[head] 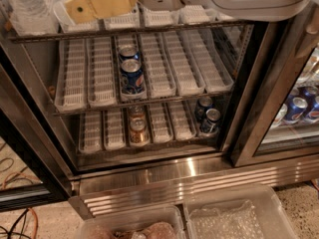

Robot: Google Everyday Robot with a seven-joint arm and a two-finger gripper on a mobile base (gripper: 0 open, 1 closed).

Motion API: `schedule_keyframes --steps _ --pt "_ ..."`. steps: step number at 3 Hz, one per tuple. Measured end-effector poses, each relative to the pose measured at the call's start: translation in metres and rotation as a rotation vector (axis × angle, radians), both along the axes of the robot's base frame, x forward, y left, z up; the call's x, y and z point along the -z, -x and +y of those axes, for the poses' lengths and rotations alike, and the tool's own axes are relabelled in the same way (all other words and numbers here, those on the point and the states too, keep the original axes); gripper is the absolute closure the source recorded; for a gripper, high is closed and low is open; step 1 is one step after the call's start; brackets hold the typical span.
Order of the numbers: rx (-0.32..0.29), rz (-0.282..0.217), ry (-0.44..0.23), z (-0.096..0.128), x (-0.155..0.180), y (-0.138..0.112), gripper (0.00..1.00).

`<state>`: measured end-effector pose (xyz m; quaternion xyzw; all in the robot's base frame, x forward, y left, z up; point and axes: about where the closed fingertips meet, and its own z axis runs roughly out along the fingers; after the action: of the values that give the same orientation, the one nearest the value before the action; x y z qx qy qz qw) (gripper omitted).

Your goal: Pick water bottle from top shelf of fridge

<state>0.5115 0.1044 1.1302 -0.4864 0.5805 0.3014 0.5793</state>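
One high camera, close in and tilted steeply downward.
It looks from above and in front into the open stainless steel, black-framed glass-door fridge (164,176). The wire top shelf with white slotted lane trays (164,19) meets the upper edge (the clear ribbed water bottle (25,6) is cropped there). The tan two-finger gripper (79,8) sits upper left over that shelf, and clear plastic bins (234,218) line the bottom edge.

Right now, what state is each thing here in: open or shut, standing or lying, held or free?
fridge: door over these racks open, neighbouring glass door shut.
water bottle: upright on the top shelf, far left, not held.
gripper: at top-shelf height, right of the bottle, apart from it.
blue soda cans: upright, middle rack.
gold soda cans: upright, lower rack.
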Motion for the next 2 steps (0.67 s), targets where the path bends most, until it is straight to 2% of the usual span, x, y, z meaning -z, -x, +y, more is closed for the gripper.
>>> schedule_keyframes --steps 1,2 --pt "0.0 0.0 0.0 0.0 0.0 0.0 0.0" --pt "-0.027 -0.004 -0.03 0.019 0.006 -0.008 0.0"
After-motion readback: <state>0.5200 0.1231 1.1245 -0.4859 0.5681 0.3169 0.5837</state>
